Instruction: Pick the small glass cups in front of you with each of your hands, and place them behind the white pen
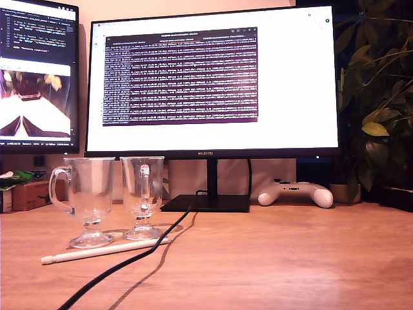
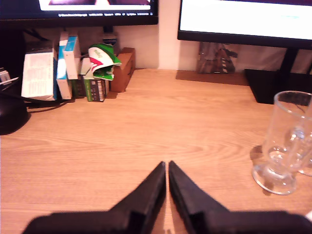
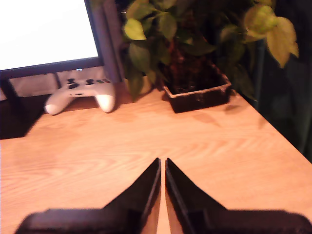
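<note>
Cups side by side, first cup (image 1: 89, 200) then second cup (image 1: 142, 197), already behind the white pen (image 1: 103, 251) near the worktop's (image 1: 290, 258) front edge; my first gripper (image 2: 167, 165) and second gripper (image 3: 162, 161) clenched, empty. Careless reach could topple glass.

Two small glass cups, clear, empty, upright on wooden desk, side by side, each with loop handle, short stem, round foot. First cup (image 1: 86, 197) toward exterior view's left; second cup (image 1: 142, 194) just beside it. White pen (image 1: 103, 250): slim, off-white, lying flat just in front of both cup feet, nearly touching.
</note>
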Controlling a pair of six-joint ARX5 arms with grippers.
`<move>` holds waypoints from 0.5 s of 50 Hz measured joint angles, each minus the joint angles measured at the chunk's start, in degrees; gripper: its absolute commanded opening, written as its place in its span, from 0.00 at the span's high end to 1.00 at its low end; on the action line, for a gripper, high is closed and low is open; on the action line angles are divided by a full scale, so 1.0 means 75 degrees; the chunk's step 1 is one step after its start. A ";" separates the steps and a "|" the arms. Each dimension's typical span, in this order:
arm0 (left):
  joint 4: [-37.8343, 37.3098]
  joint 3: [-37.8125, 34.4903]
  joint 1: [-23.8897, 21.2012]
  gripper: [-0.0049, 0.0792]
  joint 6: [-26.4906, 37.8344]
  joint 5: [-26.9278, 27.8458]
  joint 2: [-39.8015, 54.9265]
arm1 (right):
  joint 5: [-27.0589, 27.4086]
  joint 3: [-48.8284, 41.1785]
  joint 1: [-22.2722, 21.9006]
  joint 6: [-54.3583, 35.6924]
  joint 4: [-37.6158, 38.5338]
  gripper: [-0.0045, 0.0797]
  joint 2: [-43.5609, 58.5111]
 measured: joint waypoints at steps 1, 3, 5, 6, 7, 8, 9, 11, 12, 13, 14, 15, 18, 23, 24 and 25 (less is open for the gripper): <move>0.0009 -0.0003 0.0000 0.96 0.0000 0.0000 0.0000 | -0.0044 0.0000 0.0006 -0.0017 0.0076 0.96 0.0000; 0.0032 -0.0009 0.0000 0.96 0.0000 0.0000 0.0000 | -0.0114 0.0000 0.0032 -0.0114 0.0265 0.96 0.0000; 0.0105 -0.0035 0.0000 0.96 0.0000 0.0003 0.0000 | -0.0166 -0.0003 0.0052 -0.0128 0.0516 0.96 0.0000; 0.0131 -0.0044 0.0000 0.96 0.0000 -0.0003 0.0000 | -0.0192 -0.0003 0.0055 -0.0128 0.0653 0.96 0.0000; 0.0160 -0.0050 0.0000 0.96 0.0000 -0.0003 0.0000 | -0.0216 -0.0003 0.0055 -0.0131 0.0793 0.96 0.0000; 0.0189 -0.0061 0.0000 0.96 0.0000 -0.0006 0.0000 | -0.0224 -0.0003 0.0055 -0.0134 0.0909 0.96 0.0000; 0.0210 -0.0070 0.0000 0.96 0.0000 -0.0009 0.0000 | -0.0239 -0.0003 0.0055 -0.0137 0.1017 0.96 0.0000; 0.0248 -0.0085 0.0000 0.96 0.0003 -0.0009 0.0000 | -0.0245 -0.0003 0.0055 -0.0134 0.1163 0.96 0.0000; 0.0259 -0.0087 0.0000 0.96 0.0003 -0.0009 0.0000 | -0.0245 -0.0003 0.0055 -0.0140 0.1201 0.96 0.0000; 0.0268 -0.0090 0.0000 0.96 0.0003 -0.0012 0.0000 | -0.0245 -0.0003 0.0055 -0.0143 0.1230 0.96 0.0000; 0.0271 -0.0087 0.0000 0.96 0.0003 -0.0012 0.0000 | -0.0248 -0.0003 0.0055 -0.0143 0.1250 0.96 0.0000; 0.0274 -0.0087 0.0000 0.96 0.0003 -0.0012 0.0000 | -0.0248 -0.0003 0.0061 -0.0143 0.1256 0.96 0.0000; 0.0277 -0.0087 0.0000 0.96 0.0003 -0.0015 0.0000 | -0.0248 -0.0003 0.0099 -0.0146 0.1236 0.96 0.0000; 0.0233 -0.0087 0.0000 0.96 -0.0009 -0.0015 0.0000 | -0.0248 -0.0003 0.0099 -0.0143 0.0982 0.96 0.0000; 0.0221 -0.0087 0.0000 0.96 -0.0012 -0.0012 0.0000 | -0.0245 -0.0003 0.0099 -0.0143 0.0898 0.96 0.0000; 0.0210 -0.0087 0.0000 0.96 -0.0012 -0.0012 0.0000 | -0.0245 -0.0003 0.0099 -0.0143 0.0793 0.96 0.0000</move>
